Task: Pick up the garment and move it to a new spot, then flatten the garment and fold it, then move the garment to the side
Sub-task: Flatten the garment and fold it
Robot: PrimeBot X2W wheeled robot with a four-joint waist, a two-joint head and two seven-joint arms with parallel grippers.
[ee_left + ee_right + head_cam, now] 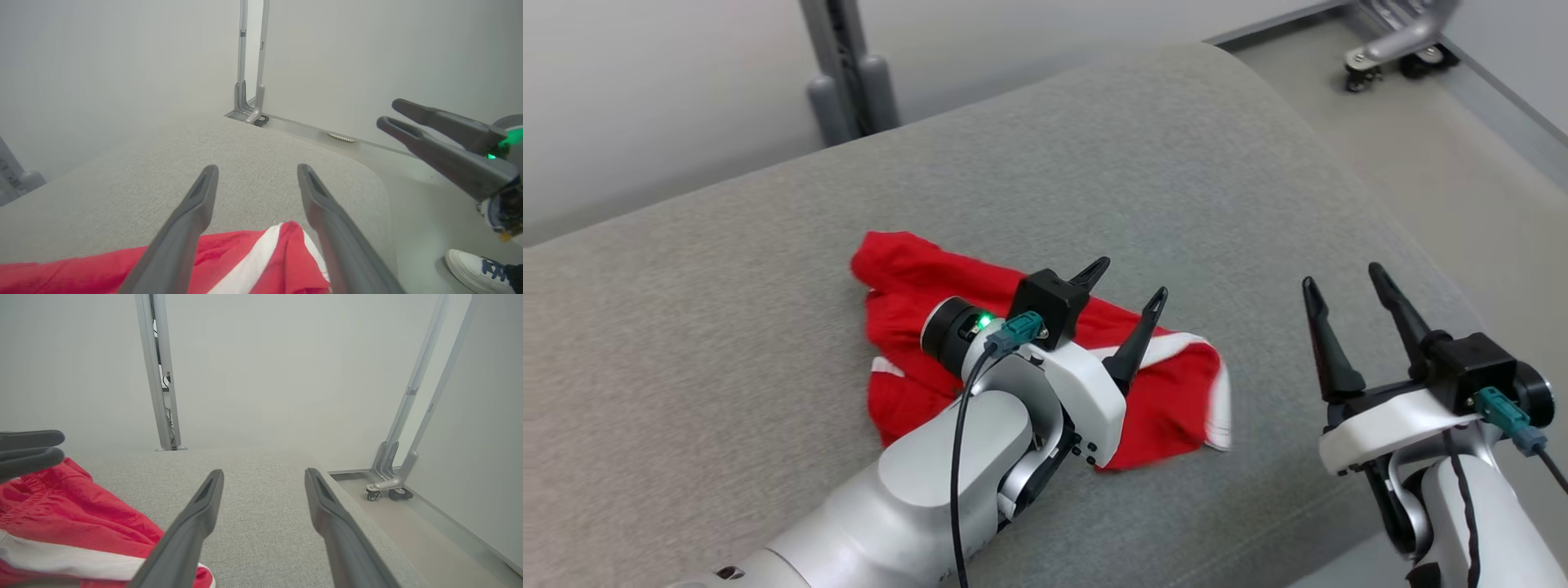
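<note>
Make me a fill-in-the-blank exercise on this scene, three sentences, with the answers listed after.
1. The crumpled red fabric garment with ____ stripes lies on the grey upholstered surface.
2. The left gripper is above the garment with its two long dark fingers standing ____.
3. In the head view, the right gripper is over bare surface on the garment's ____ side.

Missing words: white; open; right
</note>
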